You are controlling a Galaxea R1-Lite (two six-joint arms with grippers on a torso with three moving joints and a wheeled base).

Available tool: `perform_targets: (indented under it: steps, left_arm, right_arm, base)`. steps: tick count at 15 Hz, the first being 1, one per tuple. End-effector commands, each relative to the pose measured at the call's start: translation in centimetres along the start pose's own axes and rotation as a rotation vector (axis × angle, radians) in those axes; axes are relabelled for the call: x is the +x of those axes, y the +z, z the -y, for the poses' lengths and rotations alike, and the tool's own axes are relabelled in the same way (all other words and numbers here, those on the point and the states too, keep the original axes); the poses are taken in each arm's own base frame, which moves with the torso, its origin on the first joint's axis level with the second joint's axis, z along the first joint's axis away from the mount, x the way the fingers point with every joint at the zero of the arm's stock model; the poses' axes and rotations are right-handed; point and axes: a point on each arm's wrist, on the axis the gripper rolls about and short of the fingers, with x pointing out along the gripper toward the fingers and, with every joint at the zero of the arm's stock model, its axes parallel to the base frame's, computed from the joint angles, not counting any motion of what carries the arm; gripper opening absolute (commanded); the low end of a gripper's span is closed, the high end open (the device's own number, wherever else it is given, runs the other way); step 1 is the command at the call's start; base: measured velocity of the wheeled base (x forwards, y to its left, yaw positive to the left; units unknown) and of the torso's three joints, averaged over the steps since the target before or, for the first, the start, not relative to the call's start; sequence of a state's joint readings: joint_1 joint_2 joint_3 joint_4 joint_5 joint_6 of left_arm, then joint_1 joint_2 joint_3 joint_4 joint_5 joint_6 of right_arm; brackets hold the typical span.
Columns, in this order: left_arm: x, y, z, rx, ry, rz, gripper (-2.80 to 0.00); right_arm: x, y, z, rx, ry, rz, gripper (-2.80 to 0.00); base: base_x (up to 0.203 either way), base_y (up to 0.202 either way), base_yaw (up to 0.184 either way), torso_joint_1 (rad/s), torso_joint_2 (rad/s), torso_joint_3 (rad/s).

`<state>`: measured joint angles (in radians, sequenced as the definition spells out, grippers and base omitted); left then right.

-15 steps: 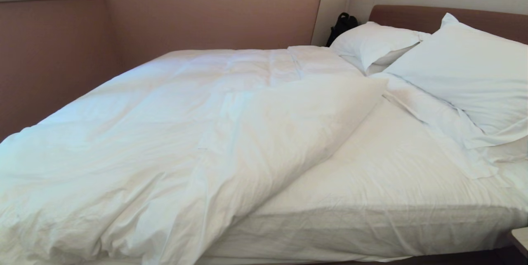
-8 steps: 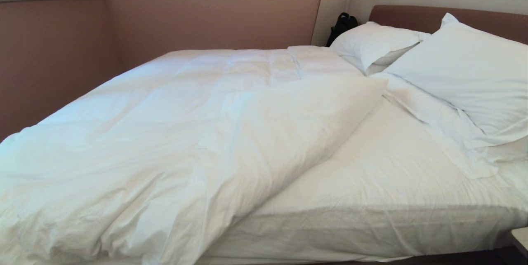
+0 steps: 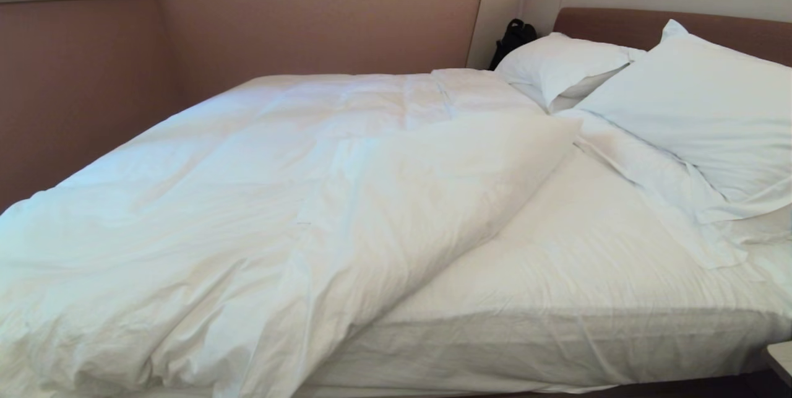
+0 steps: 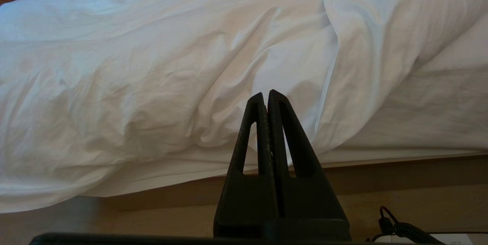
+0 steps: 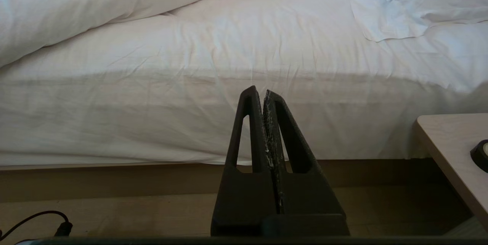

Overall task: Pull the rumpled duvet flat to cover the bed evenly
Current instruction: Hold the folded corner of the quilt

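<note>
Nothing moved; puffy creased duvet [image 3: 260, 200] bunched left; left claw [image 4: 267, 94], right claw [image 5: 259, 92] closed, empty

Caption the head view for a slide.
Rumpled duvet bunched on the bed's left, fitted sheet bare beside the pillows.

duvet [image 3: 260, 200]: plain white
pillows [image 3: 693, 107]: white too
headboard [image 3: 619, 23]: brown, beige surround
wall [image 3: 309, 14]: pinkish
grippers [image 4: 267, 96]: black
</note>
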<state>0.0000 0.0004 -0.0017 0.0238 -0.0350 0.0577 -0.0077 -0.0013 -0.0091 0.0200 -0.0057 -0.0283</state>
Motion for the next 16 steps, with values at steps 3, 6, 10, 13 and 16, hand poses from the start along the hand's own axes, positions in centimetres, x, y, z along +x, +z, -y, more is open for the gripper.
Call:
perform_targets:
  steps: [3,6,10,13,16]
  left_arm:
    - [0.0,0.0,0.0,0.001,0.0,0.0,-2.8]
    - [0.0,0.0,0.0,0.001,0.0,0.001,-2.8]
    - [0.0,0.0,0.0,0.001,0.0,0.001,-2.8]
    - [0.0,0.0,0.0,0.001,0.0,0.001,-2.8]
    - [0.0,0.0,0.0,0.001,0.0,0.0,-2.8]
  right_arm:
    - [0.0,0.0,0.0,0.015,0.002,0.005,-2.8]
    - [0.1,0.0,0.0,0.028,0.001,0.005,-2.8]
    - [0.1,0.0,0.0,0.021,0.0,0.004,-2.8]
    - [0.0,0.2,0.0,0.022,0.0,0.011,-2.8]
    - [-1.4,4.1,0.1,0.022,-0.001,0.109,-2.8]
  base:
    - [0.0,0.0,0.0,0.0,0.0,0.0]
    - [0.0,0.0,0.0,0.0,0.0,0.0]
    - [0.0,0.0,0.0,0.0,0.0,0.0]
    - [0.0,0.0,0.0,0.0,0.0,0.0]
    - [0.0,0.0,0.0,0.0,0.0,0.0]
